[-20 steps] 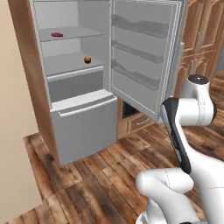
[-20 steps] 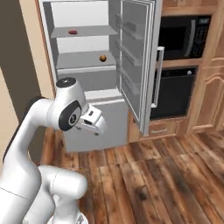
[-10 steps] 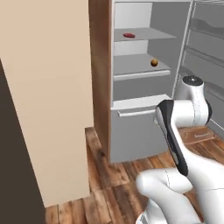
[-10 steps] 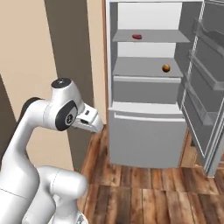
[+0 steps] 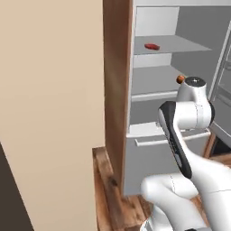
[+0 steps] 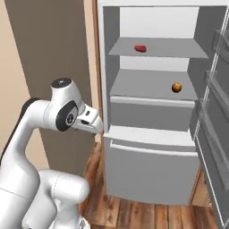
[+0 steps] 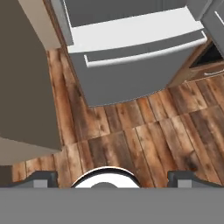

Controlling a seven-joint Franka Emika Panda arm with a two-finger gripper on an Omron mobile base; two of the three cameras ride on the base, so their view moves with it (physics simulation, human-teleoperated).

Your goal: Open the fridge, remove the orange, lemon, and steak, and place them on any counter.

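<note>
The claw (image 7: pixel 109 177) hangs over the wood floor (image 7: pixel 131 131) with its tips spread wide, holding nothing — the fridge (image 6: pixel 152 134) stands open ahead, bottom drawer (image 7: pixel 131 65) just beyond. Inside, the steak (image 6: pixel 140 48) lies on the upper shelf, the orange (image 6: pixel 176 87) on the shelf below — well apart.

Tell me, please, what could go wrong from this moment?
The orange sits near the front of its shelf, so a careless reach might roll it off. The steak lies about midway back on the top shelf, a long reach. The gripper points at the floor, so the arm may brush the fridge while turning.
</note>
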